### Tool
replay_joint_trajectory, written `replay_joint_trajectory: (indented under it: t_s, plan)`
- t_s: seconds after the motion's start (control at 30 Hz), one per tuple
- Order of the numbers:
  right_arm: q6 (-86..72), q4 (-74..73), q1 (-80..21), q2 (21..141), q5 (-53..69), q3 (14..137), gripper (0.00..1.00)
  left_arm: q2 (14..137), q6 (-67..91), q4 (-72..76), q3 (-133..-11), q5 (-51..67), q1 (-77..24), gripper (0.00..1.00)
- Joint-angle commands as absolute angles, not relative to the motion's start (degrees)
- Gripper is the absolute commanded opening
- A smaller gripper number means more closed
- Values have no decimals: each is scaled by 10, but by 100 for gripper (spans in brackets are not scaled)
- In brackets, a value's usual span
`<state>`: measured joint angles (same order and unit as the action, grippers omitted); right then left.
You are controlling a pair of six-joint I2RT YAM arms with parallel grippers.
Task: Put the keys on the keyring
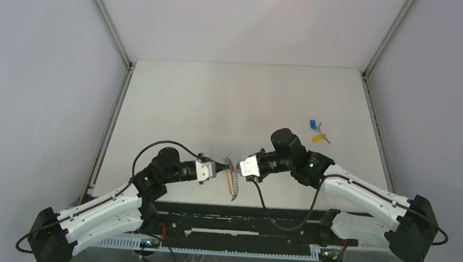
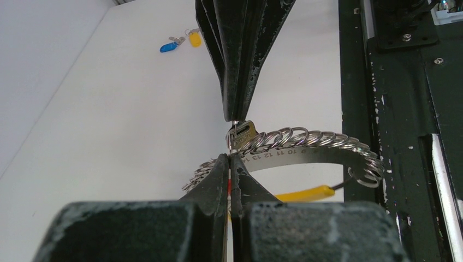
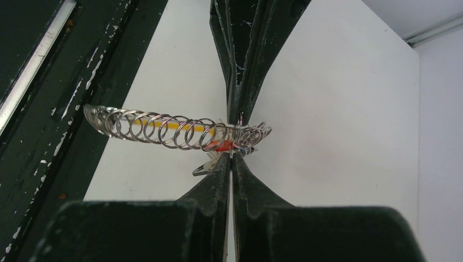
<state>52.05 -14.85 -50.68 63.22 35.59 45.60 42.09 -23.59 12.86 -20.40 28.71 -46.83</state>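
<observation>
the keyring [image 1: 233,181] is held up between the two arms. the left gripper [image 1: 224,169] and right gripper [image 1: 238,166] meet tip to tip at its upper end, each clamped tight on it, seemingly on the same coil. the keys [image 1: 317,131] lie on the table [image 1: 219,100], well apart from the keyring, to its far right.

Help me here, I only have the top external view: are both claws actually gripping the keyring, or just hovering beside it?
Observer: The left wrist view shows the left claw shut on a thin wire ring of the keyring, a numbered band strung with many rings.
Operator: And the other one?
Observer: The right claw is shut too, pinching the same end beside an orange-red piece.
Operator: Any key threaded yet?
Observer: A small metal piece sits at the pinch; I cannot tell if it is a key.
</observation>
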Motion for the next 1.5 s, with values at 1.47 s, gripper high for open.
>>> replay_joint_trajectory:
  t_s: [1.47]
  plan:
    - [521, -137, -526, 617, 345, 484, 0, 431, -236, 170, -206, 283, -472, 0]
